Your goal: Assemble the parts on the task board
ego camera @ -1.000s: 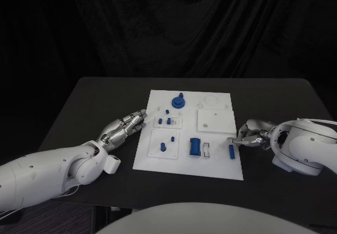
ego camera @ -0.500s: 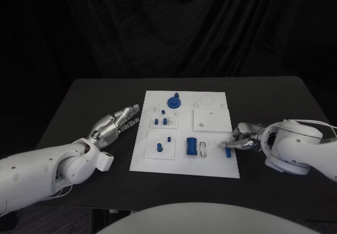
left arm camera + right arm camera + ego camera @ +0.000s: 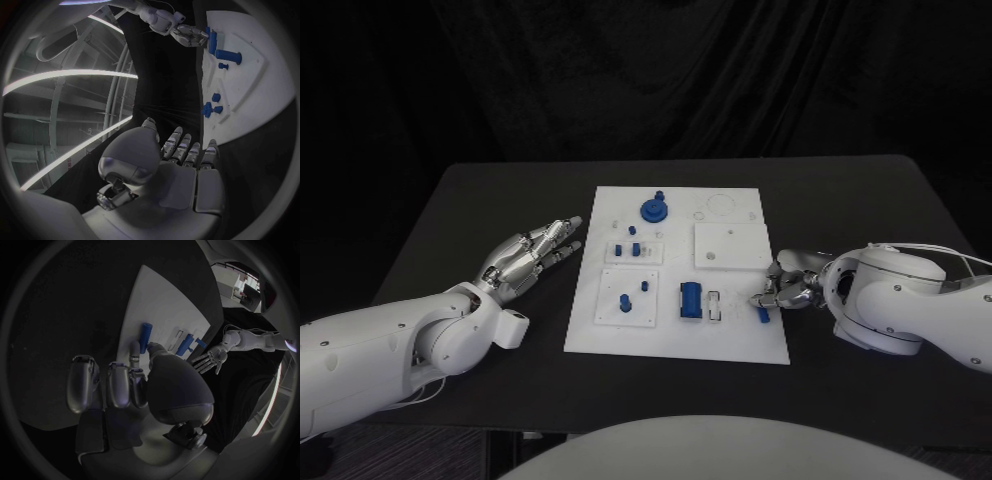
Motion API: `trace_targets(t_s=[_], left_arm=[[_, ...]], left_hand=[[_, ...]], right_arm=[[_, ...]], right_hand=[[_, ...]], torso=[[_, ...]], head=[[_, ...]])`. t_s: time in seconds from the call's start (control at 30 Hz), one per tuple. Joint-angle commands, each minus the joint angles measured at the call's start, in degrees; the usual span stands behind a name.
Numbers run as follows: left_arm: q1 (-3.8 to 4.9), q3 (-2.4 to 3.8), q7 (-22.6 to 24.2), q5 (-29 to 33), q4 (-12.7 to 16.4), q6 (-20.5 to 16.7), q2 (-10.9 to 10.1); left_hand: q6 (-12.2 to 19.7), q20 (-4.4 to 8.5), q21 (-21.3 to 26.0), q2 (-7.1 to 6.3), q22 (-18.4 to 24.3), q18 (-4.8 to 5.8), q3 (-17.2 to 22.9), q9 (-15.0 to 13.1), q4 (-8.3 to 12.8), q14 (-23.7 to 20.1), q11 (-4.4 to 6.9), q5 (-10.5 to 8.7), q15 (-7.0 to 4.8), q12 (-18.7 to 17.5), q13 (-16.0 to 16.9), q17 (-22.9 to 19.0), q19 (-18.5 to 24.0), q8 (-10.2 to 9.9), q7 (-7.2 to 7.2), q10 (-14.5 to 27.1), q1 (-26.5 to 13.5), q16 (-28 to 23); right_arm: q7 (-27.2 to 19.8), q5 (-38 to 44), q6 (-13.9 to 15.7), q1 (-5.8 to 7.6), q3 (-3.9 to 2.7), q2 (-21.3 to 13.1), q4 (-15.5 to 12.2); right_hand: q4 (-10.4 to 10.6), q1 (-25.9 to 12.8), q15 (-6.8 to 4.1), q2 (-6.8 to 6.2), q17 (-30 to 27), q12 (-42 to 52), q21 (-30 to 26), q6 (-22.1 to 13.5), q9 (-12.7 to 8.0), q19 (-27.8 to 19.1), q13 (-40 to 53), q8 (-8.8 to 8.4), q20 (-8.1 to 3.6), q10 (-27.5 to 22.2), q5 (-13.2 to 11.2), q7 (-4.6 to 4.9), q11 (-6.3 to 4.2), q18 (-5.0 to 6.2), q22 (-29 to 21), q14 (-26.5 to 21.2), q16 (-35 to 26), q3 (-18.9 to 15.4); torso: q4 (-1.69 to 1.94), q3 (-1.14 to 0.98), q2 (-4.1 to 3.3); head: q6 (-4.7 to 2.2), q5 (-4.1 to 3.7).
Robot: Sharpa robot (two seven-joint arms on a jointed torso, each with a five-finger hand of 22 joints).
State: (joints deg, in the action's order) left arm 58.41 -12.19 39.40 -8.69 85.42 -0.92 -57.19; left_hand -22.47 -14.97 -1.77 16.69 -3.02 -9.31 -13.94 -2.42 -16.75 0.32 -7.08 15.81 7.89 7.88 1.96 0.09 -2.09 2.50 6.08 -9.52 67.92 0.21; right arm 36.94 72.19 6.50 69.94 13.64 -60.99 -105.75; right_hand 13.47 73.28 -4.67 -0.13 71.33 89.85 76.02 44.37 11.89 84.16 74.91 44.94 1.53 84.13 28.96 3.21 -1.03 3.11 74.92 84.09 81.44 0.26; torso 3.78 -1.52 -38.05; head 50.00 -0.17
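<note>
So left hand (image 3: 531,256) hovers open, holding nothing, beside the task board (image 3: 678,345); right hand (image 3: 786,283) pinches a blue peg (image 3: 763,314) at the board's edge.

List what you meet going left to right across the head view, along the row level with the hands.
Left hand → small blue pegs on a raised white plate → large blue block → short blue bar → right hand, fingers at that bar.
</note>
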Motion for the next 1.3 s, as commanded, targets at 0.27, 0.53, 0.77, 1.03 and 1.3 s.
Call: trace_targets(t_s=[0.27, 0.53, 0.77, 1.03, 1.3], left_arm=[[0.15, 0.03, 9.0, 0.6, -1.1, 2.2, 1.1], [0.1, 0.03, 8.8, 0.6, -1.7, 2.7, 1.5], [0.07, 0.03, 8.6, 0.6, -1.9, 2.9, 1.7], [0.04, 0.03, 8.3, 0.6, -2.1, 3.0, 1.7], [0.03, 0.03, 8.1, 0.6, -2.2, 3.1, 1.9]], left_hand=[[-1.6, -0.38, 0.2, 0.0, 0.1, -1.14, 1.1, -0.2, 0.0, 0.0, -0.13, 2.39, 0.24, 0.3, 0.0, 0.0, 0.4, 0.6, 1.37, 0.2, 1.9, -0.1], [-1.7, -0.48, 0.1, -0.04, 0.0, -1.15, 1.6, -0.2, 0.1, 0.2, -0.41, 3.64, 0.47, 0.5, 0.0, 0.1, 0.3, 0.7, 1.56, 0.1, 3.0, 0.0], [-2.0, -0.52, 0.1, -0.04, 0.0, -1.15, 1.9, -0.3, 0.1, 0.3, -0.7, 4.22, 0.59, 0.9, 0.1, 0.1, 0.2, 0.8, 1.73, -0.2, 3.6, 0.0], [-2.2, -0.56, 0.1, -0.04, 0.0, -1.14, 2.2, -0.3, 0.2, 0.3, -0.94, 4.82, 0.69, 1.1, 0.1, 0.1, 0.2, 0.8, 1.93, -0.4, 4.2, 0.0], [-2.3, -0.57, 0.1, -0.03, 0.0, -1.14, 2.3, -0.3, 0.2, 0.3, -0.97, 4.95, 0.7, 1.2, 0.1, 0.1, 0.2, 0.8, 1.99, -0.5, 4.4, 0.0]], right_arm=[[2.6, 1.8, -5.0, -1.52, 0.57, 1.0, 1.2], [3.1, 2.1, -5.8, -1.9, 0.57, 1.9, 1.8], [3.2, 0.6, -5.2, -2.06, 0.56, 2.5, 2.2], [1.1, -15.9, 1.5, -2.09, 0.54, 2.2, 2.3], [-1.8, -29.6, 5.1, -0.7, 0.54, 1.9, 1.7]], right_hand=[[-1.3, 2.8, 0.07, 0.06, -0.3, 0.1, -0.5, -0.7, -0.7, 1.2, 15.1, -3.07, 0.09, 5.9, 2.2, 0.47, 0.25, 0.1, 10.8, 2.7, -0.4, 0.8], [-2.2, 4.1, 0.05, 0.07, -0.4, 0.1, -0.5, -0.5, -0.3, 1.2, 15.1, -3.25, 0.11, 5.9, 3.3, 0.42, 0.21, 0.1, 10.8, 2.7, -0.4, 1.4], [-3.5, 5.7, -0.07, -0.23, -0.6, 0.1, -0.4, 0.3, 0.5, 1.2, 15.1, -3.24, 0.02, 5.9, 7.9, 0.27, 0.07, 0.07, 10.9, 2.7, -0.5, 2.4], [-5.3, 6.7, -0.54, -0.05, -0.1, 0.1, 0.7, 1.5, 2.4, 1.6, 15.1, -1.67, -0.4, 5.9, 12.6, -0.38, -0.51, -0.14, 11.2, 2.9, -0.1, 3.9], [-5.3, 6.5, -0.6, 0.07, -0.2, 0.1, 0.6, 1.5, 2.8, 1.5, 15.1, -1.26, -0.46, 5.9, 12.9, -0.5, -0.59, -0.1, 11.1, 2.8, -0.1, 4.1]], torso=[[0.04, 0.03, -0.05], [0.08, 0.05, -0.08], [0.09, 0.07, -0.08], [0.03, 0.07, -0.04], [0.01, 0.03, -0.06]], head=[[0.0, 0.26], [0.0, 0.31], [0.0, 0.66], [0.0, 1.09], [0.0, 1.22]])
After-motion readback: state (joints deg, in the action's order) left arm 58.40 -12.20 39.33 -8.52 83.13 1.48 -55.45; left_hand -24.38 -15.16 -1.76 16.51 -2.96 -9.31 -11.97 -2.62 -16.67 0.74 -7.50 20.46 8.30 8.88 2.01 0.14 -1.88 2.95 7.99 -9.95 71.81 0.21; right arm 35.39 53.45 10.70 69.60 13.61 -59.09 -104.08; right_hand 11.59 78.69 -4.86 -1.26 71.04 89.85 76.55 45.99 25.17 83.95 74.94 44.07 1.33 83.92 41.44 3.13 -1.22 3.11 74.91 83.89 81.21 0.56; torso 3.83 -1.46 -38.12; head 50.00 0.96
